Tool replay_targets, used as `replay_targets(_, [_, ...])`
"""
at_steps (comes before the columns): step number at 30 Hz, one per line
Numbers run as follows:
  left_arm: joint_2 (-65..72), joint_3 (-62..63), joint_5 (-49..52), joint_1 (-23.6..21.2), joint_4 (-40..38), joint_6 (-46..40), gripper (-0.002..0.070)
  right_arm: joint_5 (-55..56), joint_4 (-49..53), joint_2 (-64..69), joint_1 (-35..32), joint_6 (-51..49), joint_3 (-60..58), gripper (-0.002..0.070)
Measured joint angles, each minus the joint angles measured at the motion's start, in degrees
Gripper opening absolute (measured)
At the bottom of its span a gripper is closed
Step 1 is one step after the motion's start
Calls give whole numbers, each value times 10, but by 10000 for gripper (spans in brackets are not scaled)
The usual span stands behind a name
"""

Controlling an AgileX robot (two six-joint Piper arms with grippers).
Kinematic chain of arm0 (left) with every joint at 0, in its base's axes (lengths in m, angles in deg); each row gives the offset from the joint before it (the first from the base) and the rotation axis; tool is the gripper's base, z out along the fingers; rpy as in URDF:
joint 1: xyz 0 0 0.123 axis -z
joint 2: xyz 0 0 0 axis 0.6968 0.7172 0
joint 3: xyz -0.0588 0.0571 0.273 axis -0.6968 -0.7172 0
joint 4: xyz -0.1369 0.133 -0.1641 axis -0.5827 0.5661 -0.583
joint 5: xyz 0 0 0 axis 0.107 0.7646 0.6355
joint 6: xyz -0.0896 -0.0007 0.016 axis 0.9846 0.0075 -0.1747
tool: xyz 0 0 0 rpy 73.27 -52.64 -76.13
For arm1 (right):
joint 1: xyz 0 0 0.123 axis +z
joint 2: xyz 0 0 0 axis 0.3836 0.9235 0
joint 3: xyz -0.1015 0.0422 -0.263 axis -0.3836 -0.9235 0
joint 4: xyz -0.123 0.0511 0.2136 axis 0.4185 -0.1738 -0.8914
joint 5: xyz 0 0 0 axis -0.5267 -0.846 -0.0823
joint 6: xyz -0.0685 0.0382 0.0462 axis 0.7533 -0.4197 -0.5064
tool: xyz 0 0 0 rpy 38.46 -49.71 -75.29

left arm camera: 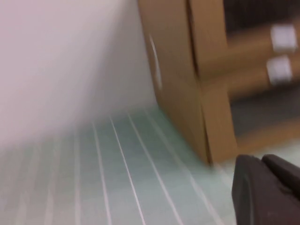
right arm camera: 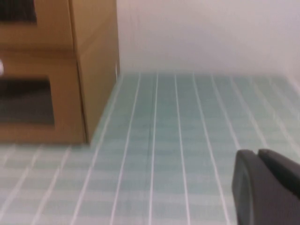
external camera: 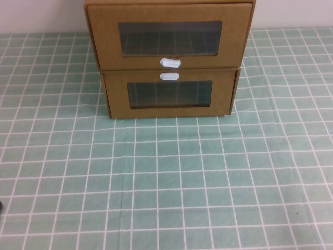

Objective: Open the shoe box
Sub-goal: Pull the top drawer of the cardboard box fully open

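Flanking shoe box (external camera: pixel 169 57) over green cloth (external camera: pixel 166 182): left tool (left arm camera: pixel 260 164), right tool (right arm camera: pixel 257 157).

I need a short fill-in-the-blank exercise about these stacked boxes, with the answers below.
The upper shoe box sits on the lower shoe box; both are fully ____, not open.
Each front has one ____ tab.
The tablecloth is ____ with white lines.
The left gripper hangs left of the boxes; the right gripper, shut, hangs on their ____ side, touching nothing.
Answers: closed, white, green, right.
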Motion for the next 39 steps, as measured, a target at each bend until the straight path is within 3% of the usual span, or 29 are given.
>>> replay_targets(5, [0, 0, -232, 0, -2, 8, -5, 239, 0, 0, 0, 0, 0, -13])
replay_targets(8, [0, 0, -320, 0, -3, 9, -5, 344, 0, 0, 0, 0, 0, -13])
replay_targets(13, [0, 0, -412, 0, -5, 20, -5, 474, 0, -1, 0, 0, 0, -13])
replay_targets(19, [-1, 14, -529, 0, -22, 45, -5, 548, -5, -4, 0, 0, 1, -14])
replay_targets(24, [-1, 121, -523, 0, -80, 45, -5, 536, -57, -4, 0, -1, 97, -13])
replay_targets(30, [66, 282, -499, 0, -143, 15, -5, 469, -259, 52, 0, 2, 312, -13])
replay_targets(39, [300, 542, -282, 0, -311, -130, -5, 147, -304, 295, 0, 170, 604, -13])
